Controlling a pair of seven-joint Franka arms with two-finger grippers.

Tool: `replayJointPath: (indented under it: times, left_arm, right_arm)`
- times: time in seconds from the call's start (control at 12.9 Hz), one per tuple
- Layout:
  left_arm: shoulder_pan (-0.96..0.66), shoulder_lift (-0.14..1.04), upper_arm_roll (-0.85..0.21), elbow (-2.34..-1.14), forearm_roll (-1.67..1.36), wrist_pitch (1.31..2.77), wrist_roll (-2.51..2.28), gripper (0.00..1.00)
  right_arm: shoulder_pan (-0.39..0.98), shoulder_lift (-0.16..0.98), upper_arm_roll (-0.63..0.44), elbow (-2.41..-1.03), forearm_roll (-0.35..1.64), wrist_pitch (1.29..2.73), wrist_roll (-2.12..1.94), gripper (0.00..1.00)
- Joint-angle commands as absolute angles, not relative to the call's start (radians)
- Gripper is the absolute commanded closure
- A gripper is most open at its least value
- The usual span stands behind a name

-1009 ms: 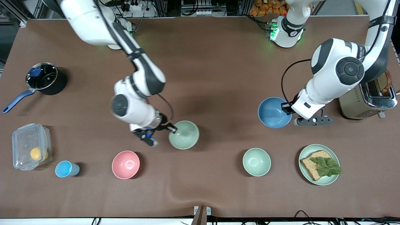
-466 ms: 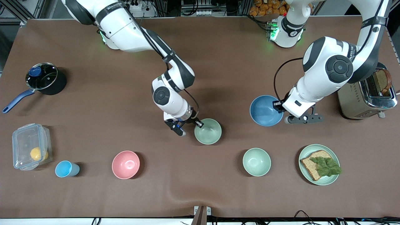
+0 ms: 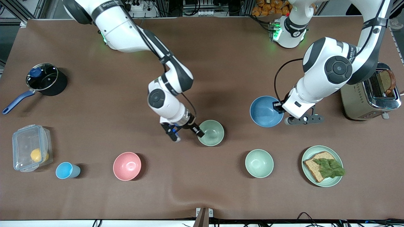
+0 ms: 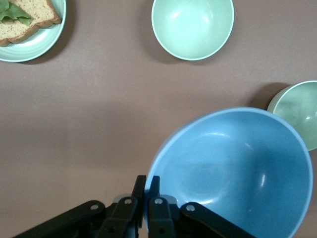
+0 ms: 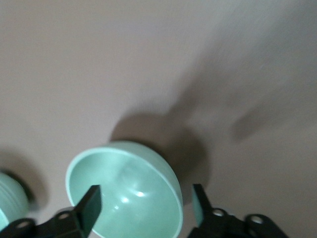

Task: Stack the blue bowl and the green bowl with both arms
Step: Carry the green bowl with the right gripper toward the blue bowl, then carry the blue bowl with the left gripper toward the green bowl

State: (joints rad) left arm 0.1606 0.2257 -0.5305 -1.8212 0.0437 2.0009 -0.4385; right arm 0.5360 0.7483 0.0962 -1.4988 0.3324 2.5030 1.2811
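Blue bowl (image 3: pixel 265 112) is carried by the left gripper (image 3: pixel 279 109), whose jaws are clamped together on its thin rim at the side toward the toaster (image 3: pixel 371 97); in the left wrist view the bowl hangs a little tilted over the bench (image 3: pixel 221 63). Seen from the front camera it is at about two to three o'clock from the green bowl (image 3: pixel 212 132), which sits on the bench near the middle. The right gripper (image 3: pixel 187 135) is at the nine o'clock edge of the green bowl, and its jaws stand wide apart, one inside the rim and one outside, so they grip nothing. A paler mint bowl (image 3: pixel 259 163) lies at about four o'clock from the green bowl, and a pink bowl (image 3: pixel 127 166) at about eight o'clock. I judge both bowls to be light, stiff and smooth, probably matte plastic, so a rim pinch is the right hold, but the bowl may swing or slip. The blue one should come down level and centred into the green one.
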Motion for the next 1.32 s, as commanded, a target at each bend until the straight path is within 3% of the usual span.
replayJointPath:
  times: [0.0, 0.31, 0.78, 1.24]
  left_arm:
    - [0.161, 0.232, -0.535, -1.792, 0.008, 1.979, -0.453, 1.00]
    - [0.141, 0.235, -0.541, -1.781, -0.011, 1.979, -0.460, 1.00]
    - [0.126, 0.250, -0.546, -1.781, -0.031, 1.993, -0.462, 1.00]
    - [0.101, 0.276, -0.546, -1.789, -0.043, 2.028, -0.508, 1.00]
  right_arm:
    - [0.497, 0.715, 0.103, -1.506, 0.345, 2.471, 1.430, 0.00]
    - [0.491, 0.752, 0.101, -1.465, 0.337, 2.480, 1.666, 0.00]
    - [0.508, 0.828, 0.074, -1.465, 0.337, 2.577, 1.707, 0.00]
    - [0.520, 0.841, 0.074, -1.462, 0.342, 2.580, 1.742, 0.00]
